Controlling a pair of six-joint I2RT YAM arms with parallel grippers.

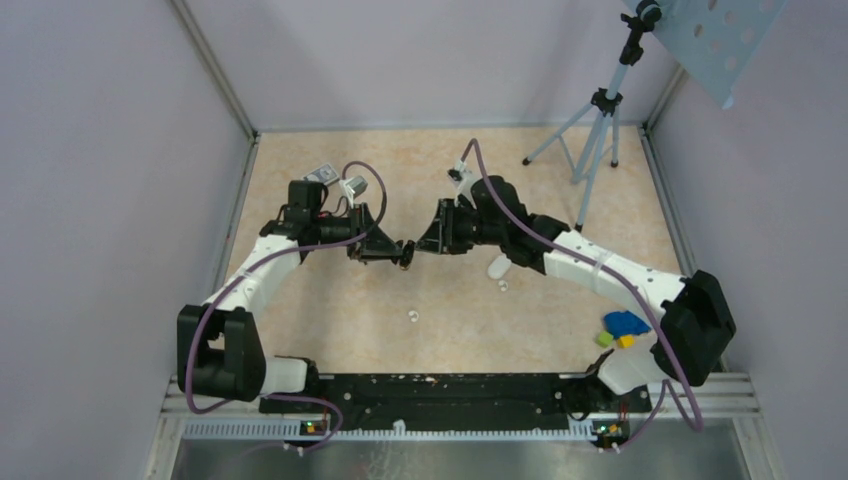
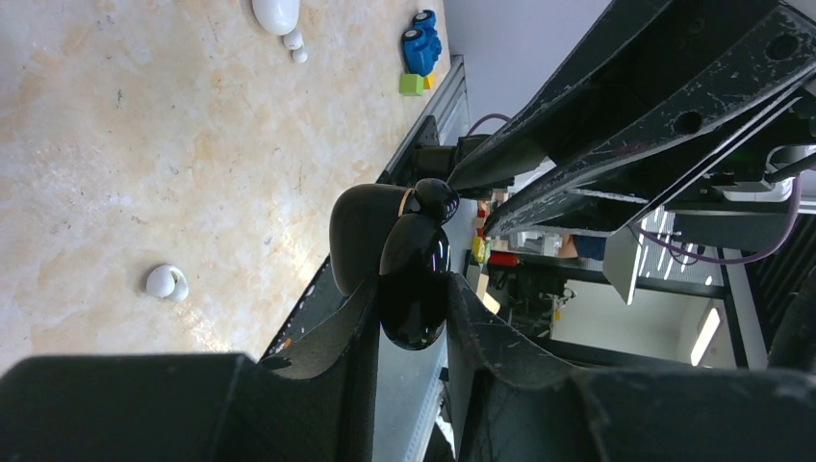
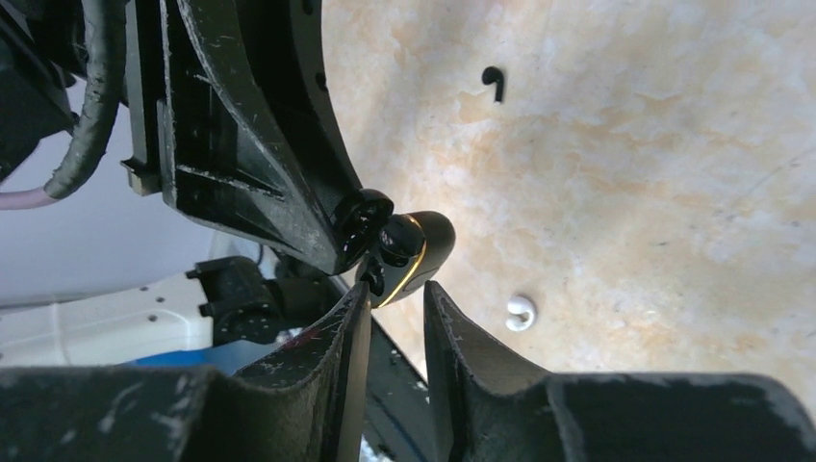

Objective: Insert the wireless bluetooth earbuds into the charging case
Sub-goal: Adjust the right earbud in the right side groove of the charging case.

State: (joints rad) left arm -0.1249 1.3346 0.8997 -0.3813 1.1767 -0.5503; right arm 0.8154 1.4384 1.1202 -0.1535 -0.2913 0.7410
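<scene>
My left gripper point(image 1: 398, 252) point(image 2: 412, 284) is shut on a glossy black rounded object point(image 2: 414, 269) with a thin gold rim, held above the table's middle. My right gripper point(image 1: 422, 245) point(image 3: 396, 287) meets it from the right. Its tips flank the gold-rimmed part point(image 3: 419, 252) with a narrow gap below, and I cannot tell if they pinch it. The white charging case point(image 1: 497, 266) point(image 2: 276, 13) lies on the table under the right arm. One white earbud point(image 1: 503, 286) point(image 2: 293, 40) lies beside the case. Another earbud point(image 1: 412, 318) point(image 2: 165, 282) point(image 3: 520, 313) lies alone nearer the front.
A blue toy point(image 1: 625, 322) with green point(image 1: 604, 339) and yellow blocks sits at the right front. A tripod point(image 1: 598, 120) stands at the back right. A grey box point(image 1: 322, 174) lies behind the left arm. A small black hook-shaped piece point(image 3: 494, 82) rests on the table.
</scene>
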